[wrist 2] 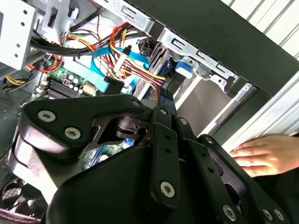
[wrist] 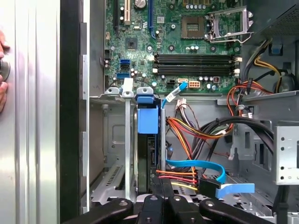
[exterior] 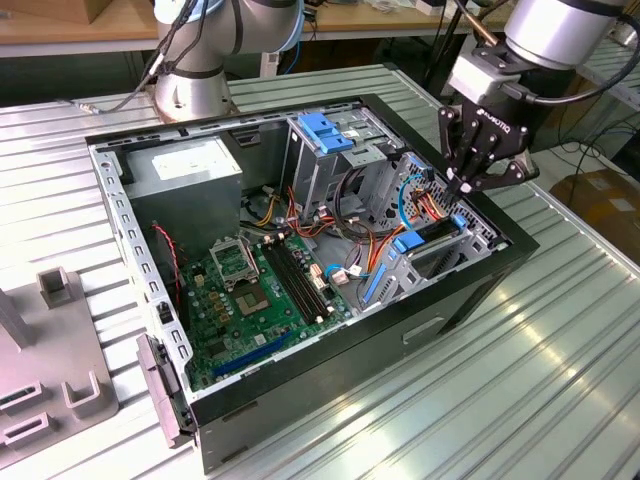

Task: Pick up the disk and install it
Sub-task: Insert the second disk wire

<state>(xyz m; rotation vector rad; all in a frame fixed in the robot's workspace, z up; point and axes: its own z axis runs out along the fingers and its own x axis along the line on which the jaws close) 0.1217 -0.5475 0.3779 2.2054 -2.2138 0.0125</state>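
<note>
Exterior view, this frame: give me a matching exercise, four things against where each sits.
Things:
1. power supply box
2. motherboard
3. hand
4. grey fixture

Places:
A. on the table at the exterior view's left, outside the case
B. case floor, near side
C. far corner of the case, toward the exterior view's left
D. above the drive cage at the exterior view's right

Pairs: 1-C, 2-B, 3-D, 4-A

disk (wrist: 150,154) mostly hidden in bay; hand (wrist 2: 261,155) cropped.

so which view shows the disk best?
First wrist view: the disk stands edge-on in its bay, blue rail clear, above the hand. Exterior view shows its top edge. Second wrist view gives a glimpse.
</note>
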